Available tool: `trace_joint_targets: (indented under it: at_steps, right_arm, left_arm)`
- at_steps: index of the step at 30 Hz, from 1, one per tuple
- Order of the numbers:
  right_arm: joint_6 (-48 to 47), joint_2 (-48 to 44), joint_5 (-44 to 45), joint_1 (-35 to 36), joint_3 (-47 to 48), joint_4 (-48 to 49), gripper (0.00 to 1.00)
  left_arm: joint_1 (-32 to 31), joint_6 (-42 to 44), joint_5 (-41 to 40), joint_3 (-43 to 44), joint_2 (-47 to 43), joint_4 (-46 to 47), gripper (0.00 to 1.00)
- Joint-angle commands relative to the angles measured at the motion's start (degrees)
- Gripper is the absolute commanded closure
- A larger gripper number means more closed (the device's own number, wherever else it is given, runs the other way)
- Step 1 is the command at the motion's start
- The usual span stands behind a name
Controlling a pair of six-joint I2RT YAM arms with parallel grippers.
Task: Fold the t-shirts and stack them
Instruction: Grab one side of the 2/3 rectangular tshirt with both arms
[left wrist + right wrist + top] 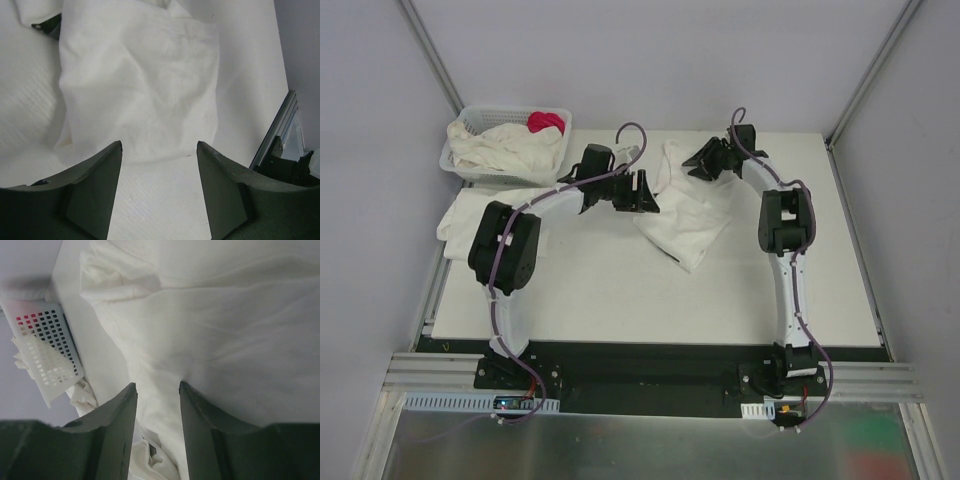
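A partly folded white t-shirt [688, 222] is lying at the back middle of the table [620, 290], one corner pointing into the bare near half. The left gripper [640, 192] is hovering at its left edge, jaws apart and empty. The right gripper [706, 160] is sitting over its top edge, jaws astride a fabric ridge; pinching or not, I cannot tell. A second t-shirt [455, 215] is draping over the table's left edge beside the basket [470, 118].

Left gripper [160, 146] jaws apart, right gripper [158, 385] narrowly parted
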Motion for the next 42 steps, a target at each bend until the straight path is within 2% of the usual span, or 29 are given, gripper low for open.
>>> trace_joint_targets:
  at_steps: [1, 9, 12, 13, 14, 17, 20, 24, 29, 42]
  right_arm:
    - [-4.6, -11.8, 0.4, -1.1, -10.3, -0.3, 0.55]
    - [-11.1, -29.6, -3.8, -2.6, -22.5, -1.2, 0.41]
    - [-12.1, -37.2, -3.8, -2.6, -31.4, -0.9, 0.4]
    - [-11.6, -39.4, -3.2, -2.5, -39.0, 0.1, 0.4]
    - [-11.1, -43.9, -2.3, -2.2, -42.7, 4.3, 0.41]
    - [-10.8, -51.4, 0.4, -1.2, -56.0, 9.0, 0.41]
    - [-12.8, -55.8, 2.8, 0.3, -63.5, 10.7, 0.41]
    - [-12.7, -57.5, 3.9, 1.9, -68.4, 11.3, 0.41]
    - [-11.5, -61.4, 3.5, 3.0, -74.2, 13.7, 0.41]
    - [-12.1, -72.9, 6.2, 5.4, -84.5, 9.6, 0.4]
  left_arm:
    - [0.2, 2.4, -3.2, -3.7, -5.9, 2.2, 0.39]
    - [1.0, 5.1, -4.4, -6.3, -6.8, 2.2, 0.38]
    - [1.6, 6.1, -5.0, -6.7, -6.7, 2.0, 0.38]
    - [1.8, 6.2, -5.3, -6.8, -6.2, 2.0, 0.38]
    - [1.9, 6.2, -5.3, -6.6, -5.7, 2.0, 0.38]
    - [2.8, 6.7, -5.5, -4.9, -3.7, 1.9, 0.37]
    - [4.4, 7.4, -4.8, -2.4, -1.3, 1.5, 0.35]
    - [6.1, 10.8, -1.5, 2.1, 2.0, -1.5, 0.29]
    - [7.6, 17.7, 3.3, 9.4, 6.0, -9.9, 0.29]
    - [7.5, 18.3, 7.7, 4.9, 6.1, -10.4, 0.33]
